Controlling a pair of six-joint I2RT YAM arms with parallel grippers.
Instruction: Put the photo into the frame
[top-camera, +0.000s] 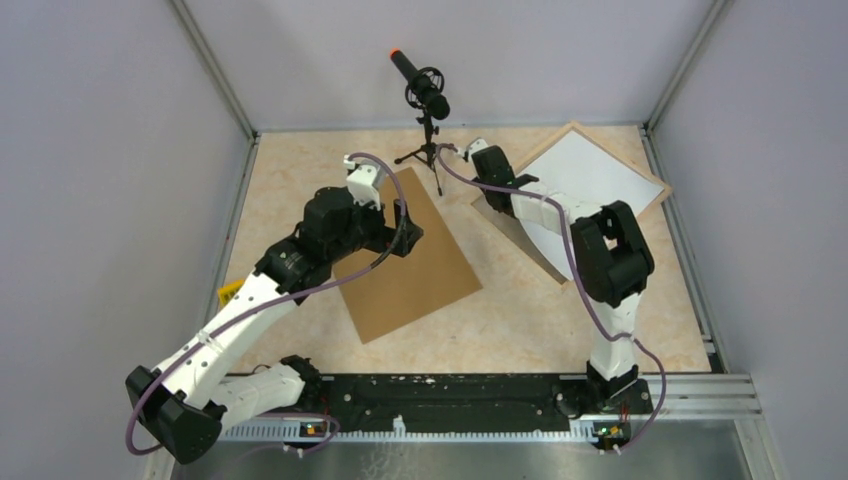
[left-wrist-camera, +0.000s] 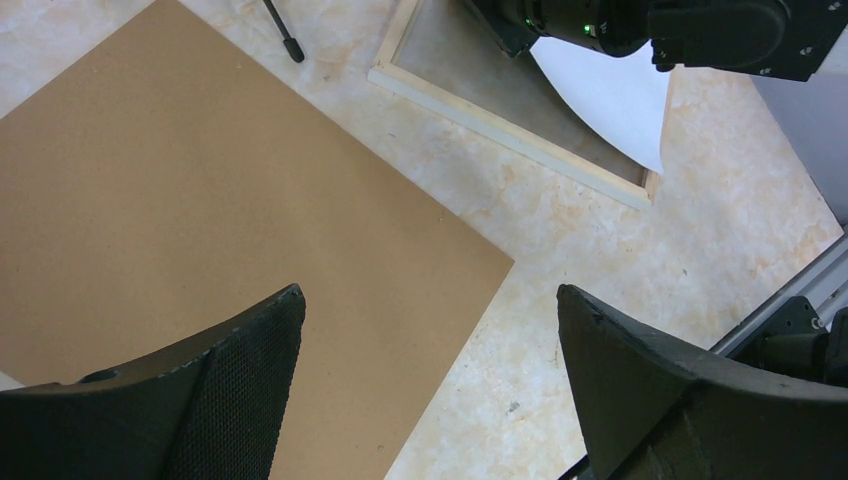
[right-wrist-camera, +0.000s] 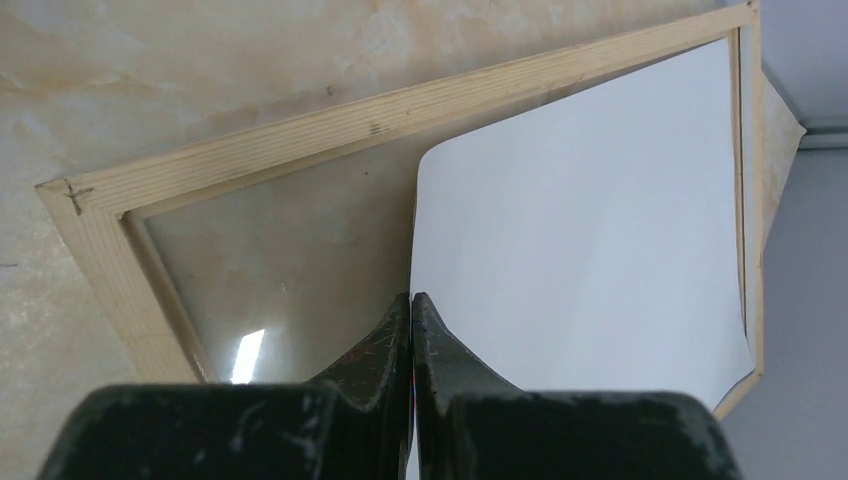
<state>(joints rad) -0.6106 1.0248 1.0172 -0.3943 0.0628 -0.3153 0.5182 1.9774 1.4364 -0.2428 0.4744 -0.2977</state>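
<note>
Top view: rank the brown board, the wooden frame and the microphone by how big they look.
1. Brown board and wooden frame: too alike to rank, frame partly behind an arm.
2. Microphone, smallest.

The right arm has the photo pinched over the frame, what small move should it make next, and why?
Probably lower the right gripper toward the bare glass and flatten the photo. Its far edge already sits inside the frame, while the pinched edge stands lifted and curved, leaving much glass uncovered.
</note>
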